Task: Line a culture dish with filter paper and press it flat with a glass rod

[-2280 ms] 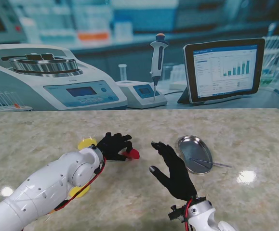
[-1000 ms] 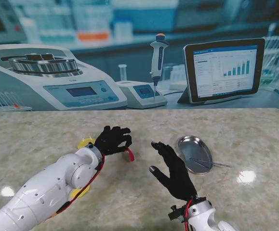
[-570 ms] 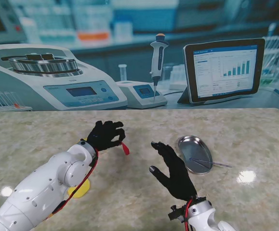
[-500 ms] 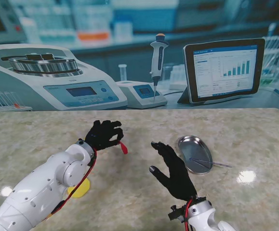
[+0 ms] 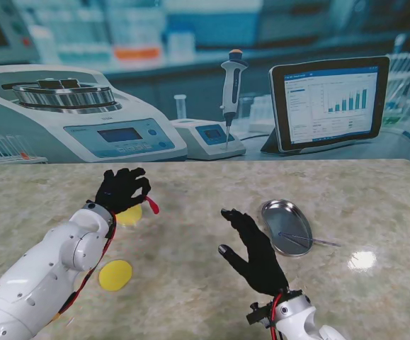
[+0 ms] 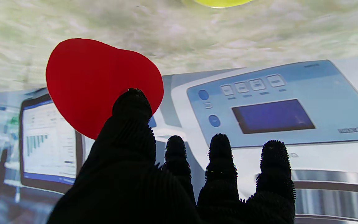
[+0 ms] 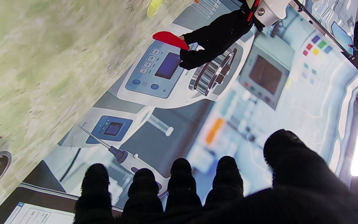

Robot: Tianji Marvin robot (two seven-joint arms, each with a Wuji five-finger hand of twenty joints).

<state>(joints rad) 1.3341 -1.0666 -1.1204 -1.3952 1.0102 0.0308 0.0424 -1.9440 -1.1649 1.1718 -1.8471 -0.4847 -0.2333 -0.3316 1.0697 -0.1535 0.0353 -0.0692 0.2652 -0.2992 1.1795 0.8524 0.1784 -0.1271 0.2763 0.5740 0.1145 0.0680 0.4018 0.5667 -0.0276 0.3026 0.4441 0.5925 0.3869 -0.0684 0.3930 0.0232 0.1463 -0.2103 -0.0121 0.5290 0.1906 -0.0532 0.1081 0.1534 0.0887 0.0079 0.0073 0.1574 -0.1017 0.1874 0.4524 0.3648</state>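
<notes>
The left hand (image 5: 122, 190) is raised over the left part of the table (image 5: 190, 283), pinching a red paper disc (image 5: 151, 206) at its fingertips; the disc juts out on the hand's right side, clear of the surface. In the left wrist view the red paper disc (image 6: 99, 84) is clamped under 1 fingertip (image 6: 131, 102) while the other 3 fingers stand straight and apart beside it. The right wrist view shows the same disc (image 7: 169, 39) edge-on, sticking out from the left hand (image 7: 211, 37).

2 yellow round things lie flat on the table: the culture dish (image 5: 129, 214) just nearer to me than the left hand, a yellow paper disc (image 5: 115, 275) nearer still, beside the left forearm.

The right hand (image 5: 253, 248) hovers mid-table with fingers spread, holding nothing. Just to its right sits a metal dish (image 5: 284, 225), with a thin glass rod (image 5: 311, 240) resting across its rim, one end inside the dish and the other on the table.
</notes>
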